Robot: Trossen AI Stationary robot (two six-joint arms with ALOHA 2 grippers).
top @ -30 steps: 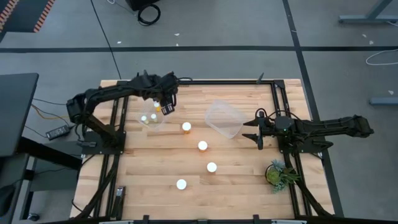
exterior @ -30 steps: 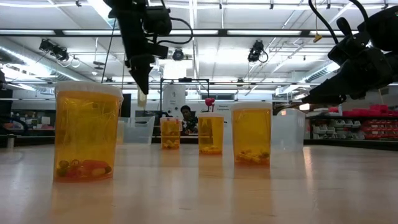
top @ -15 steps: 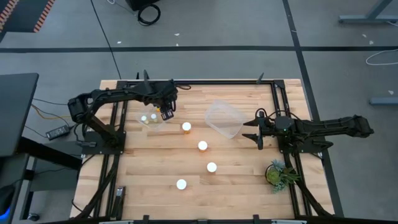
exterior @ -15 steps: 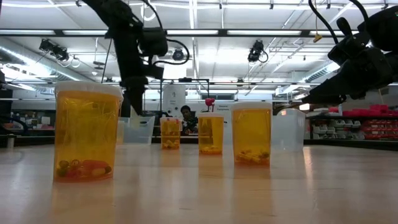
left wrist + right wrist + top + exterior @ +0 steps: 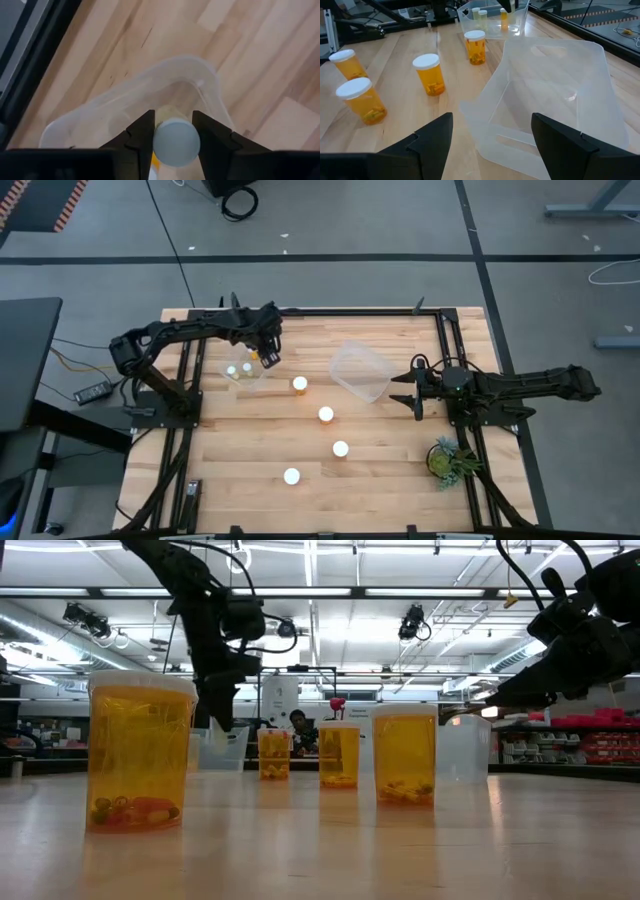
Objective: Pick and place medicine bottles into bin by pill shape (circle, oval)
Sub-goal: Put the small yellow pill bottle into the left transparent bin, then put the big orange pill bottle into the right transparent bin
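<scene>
Wood planking makes up my work table (image 5: 380,460), framed in black rails, with grey floor all round it. Biggest on it are two clear bins: the right bin (image 5: 361,371) stands angled near the table's middle and looks bare inside, and the left bin (image 5: 243,370) sits under my left arm with three bottles already in it. My right gripper (image 5: 403,391) waits just beside the angled bin, fingers spread wide on nothing. My left gripper (image 5: 172,137) hangs over the left bin, its fingers pressed against a white-capped medicine bottle (image 5: 175,143), pinching it just under the cap. Four more bottles stand loose on the boards in a loose line from beside the left bin toward the near edge, the closest to the bin being the farthest from that edge. A small green plant (image 5: 447,459) sits by the right rail.

I judge I'm at the placing step: bottle carried, bin beneath. Next I need to lower it inside the walls, clear of the three already there, part the fingers, then lift straight out before reaching for another.
</scene>
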